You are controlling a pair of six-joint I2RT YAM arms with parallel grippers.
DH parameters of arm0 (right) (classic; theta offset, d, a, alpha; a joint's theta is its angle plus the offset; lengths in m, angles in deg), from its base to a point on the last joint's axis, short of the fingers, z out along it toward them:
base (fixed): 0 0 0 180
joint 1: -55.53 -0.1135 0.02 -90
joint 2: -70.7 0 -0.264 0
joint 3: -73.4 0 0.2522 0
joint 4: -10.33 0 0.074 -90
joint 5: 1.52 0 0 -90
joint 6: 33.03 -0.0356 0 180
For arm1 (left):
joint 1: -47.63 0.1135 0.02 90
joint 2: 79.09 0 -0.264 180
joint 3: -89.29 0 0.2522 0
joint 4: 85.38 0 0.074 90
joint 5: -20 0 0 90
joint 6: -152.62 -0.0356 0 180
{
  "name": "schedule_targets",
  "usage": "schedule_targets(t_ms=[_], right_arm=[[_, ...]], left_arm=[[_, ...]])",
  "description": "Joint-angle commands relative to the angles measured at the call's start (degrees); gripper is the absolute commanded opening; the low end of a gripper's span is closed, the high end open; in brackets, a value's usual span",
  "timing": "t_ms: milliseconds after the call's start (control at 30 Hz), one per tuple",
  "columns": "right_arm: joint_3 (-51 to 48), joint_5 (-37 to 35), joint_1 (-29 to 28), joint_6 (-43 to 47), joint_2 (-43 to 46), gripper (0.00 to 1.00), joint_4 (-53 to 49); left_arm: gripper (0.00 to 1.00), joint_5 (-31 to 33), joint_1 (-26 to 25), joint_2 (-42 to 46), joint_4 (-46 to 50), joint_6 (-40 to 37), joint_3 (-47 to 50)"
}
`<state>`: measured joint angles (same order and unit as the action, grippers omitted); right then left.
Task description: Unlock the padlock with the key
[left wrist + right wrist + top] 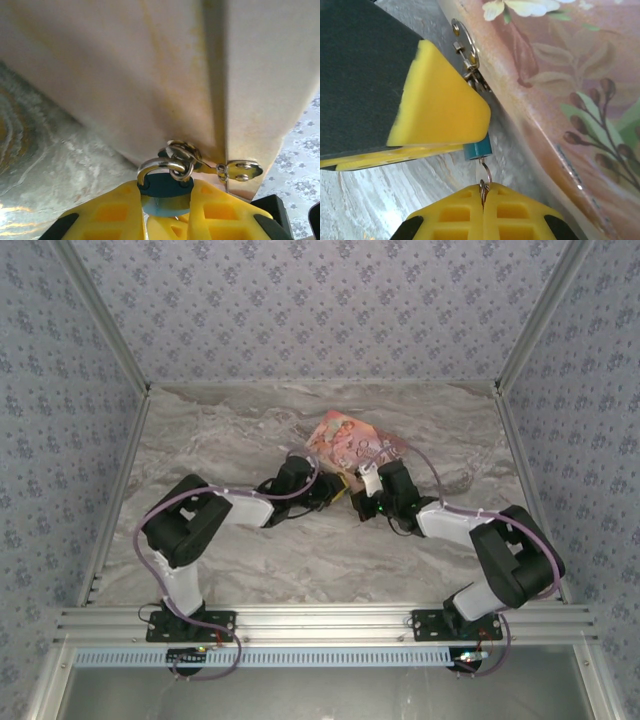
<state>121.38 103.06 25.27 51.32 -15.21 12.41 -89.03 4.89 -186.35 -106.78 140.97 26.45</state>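
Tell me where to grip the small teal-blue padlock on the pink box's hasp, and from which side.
Grip the small teal-blue padlock across its flat body, from the side away from the pink printed box, as the left end effector does. Its thin silvery shackle is hooked through the metal hasp, so only the body is free.

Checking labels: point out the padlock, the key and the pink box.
padlock [165, 187]: left wrist view, teal body.
key [483, 175]: right wrist view, exposed silvery part.
pink box [560, 100]: right wrist view, printed side.
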Motion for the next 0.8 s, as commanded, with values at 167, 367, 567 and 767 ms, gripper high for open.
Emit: schedule_targets(t_ms=[167, 367, 567, 767], right_arm=[[-2.0, 3.4, -0.9, -6.3, -0.5, 0.0, 6.2], [-1.7, 4.2, -0.9, -11.8, -0.4, 0.0, 3.7], [-1.1, 5.2, -0.8, -16.9, -0.7, 0.0, 2.5], [-0.6, 5.9, -0.6, -17.5, -0.8, 0.0, 2.4]], left_arm=[[0.41, -1.8, -1.6, -0.7, -4.1, 0.1, -0.1], [0.54, 2.0, -1.5, 1.8, -5.1, 1.3, 4.1], [0.56, 5.0, -1.4, 1.9, -8.8, 4.5, 6.4], [0.52, 4.7, -1.2, -0.4, -12.8, 7.1, 5.8]])
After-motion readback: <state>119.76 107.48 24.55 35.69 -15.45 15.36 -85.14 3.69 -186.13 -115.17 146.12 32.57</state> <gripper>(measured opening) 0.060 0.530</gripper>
